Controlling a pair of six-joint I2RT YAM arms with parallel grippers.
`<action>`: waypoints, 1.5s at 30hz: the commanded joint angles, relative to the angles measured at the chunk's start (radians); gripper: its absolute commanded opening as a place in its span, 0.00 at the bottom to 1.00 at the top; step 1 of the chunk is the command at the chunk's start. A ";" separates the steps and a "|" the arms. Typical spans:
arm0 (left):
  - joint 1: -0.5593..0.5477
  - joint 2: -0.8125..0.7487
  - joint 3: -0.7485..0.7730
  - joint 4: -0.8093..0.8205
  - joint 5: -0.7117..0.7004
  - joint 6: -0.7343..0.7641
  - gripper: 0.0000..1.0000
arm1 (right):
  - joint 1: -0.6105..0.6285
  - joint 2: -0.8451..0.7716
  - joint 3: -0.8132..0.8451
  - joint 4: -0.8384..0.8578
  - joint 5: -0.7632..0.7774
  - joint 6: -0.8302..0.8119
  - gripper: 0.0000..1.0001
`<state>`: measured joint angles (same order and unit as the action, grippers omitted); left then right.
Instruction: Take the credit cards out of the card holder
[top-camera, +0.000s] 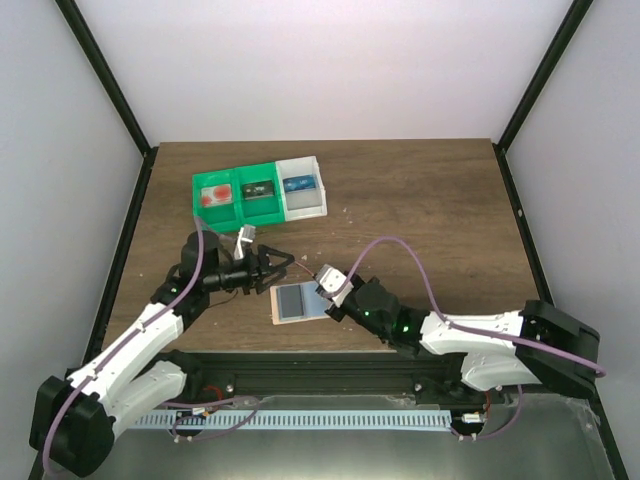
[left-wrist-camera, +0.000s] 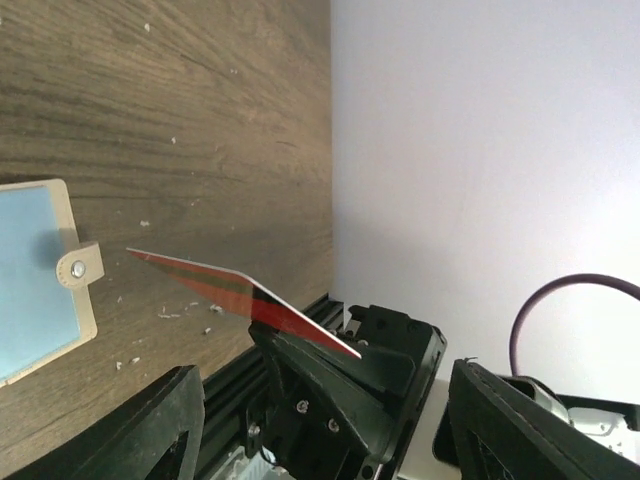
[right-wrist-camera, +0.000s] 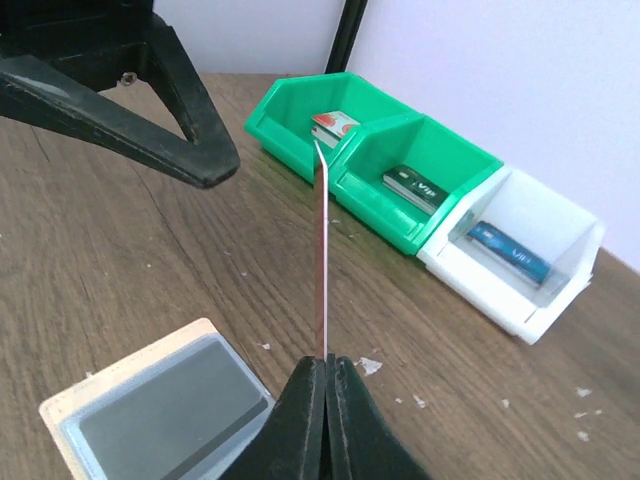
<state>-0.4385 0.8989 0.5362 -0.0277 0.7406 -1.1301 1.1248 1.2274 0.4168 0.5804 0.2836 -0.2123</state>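
Right gripper (right-wrist-camera: 325, 368) is clamped shut on one end of a red card (right-wrist-camera: 321, 250). In the right wrist view the card shows edge-on, running straight up the middle of the frame from the jaws. In the left wrist view the same card sits mid-frame, tilted, clear of the table (top-camera: 430, 200), its lower right end in the black jaws.

Left gripper (top-camera: 284, 270) is open, jaws spread wide, holding nothing. In the top view it sits left of centre, pointing right at the card's free end. It is near the card, no contact seen.

Card holder (top-camera: 300, 301) lies flat on the table at the centre of the top view, just below the two grippers, grey-blue panel up. Cannot tell if anything is inside.

Trays are in the upper left of the top view, side by side and touching. The green tray (right-wrist-camera: 290, 100) has a red-and-white card (right-wrist-camera: 336, 124) in its left compartment and a dark card (right-wrist-camera: 412, 185) in its right. The white tray (right-wrist-camera: 560, 290) holds a blue card (right-wrist-camera: 508, 250).
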 joint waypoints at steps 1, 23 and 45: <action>0.000 0.026 -0.029 0.064 0.059 -0.047 0.68 | 0.049 0.024 0.050 0.058 0.119 -0.149 0.00; 0.000 0.032 -0.098 0.178 0.091 -0.080 0.00 | 0.194 0.118 0.089 0.042 0.278 -0.248 0.09; 0.000 -0.147 -0.152 0.382 0.184 0.329 0.00 | -0.368 -0.323 0.212 -0.460 -0.853 0.781 0.51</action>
<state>-0.4366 0.7429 0.3904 0.2527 0.8234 -0.8635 0.8204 0.9081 0.6468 0.0616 -0.2680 0.4160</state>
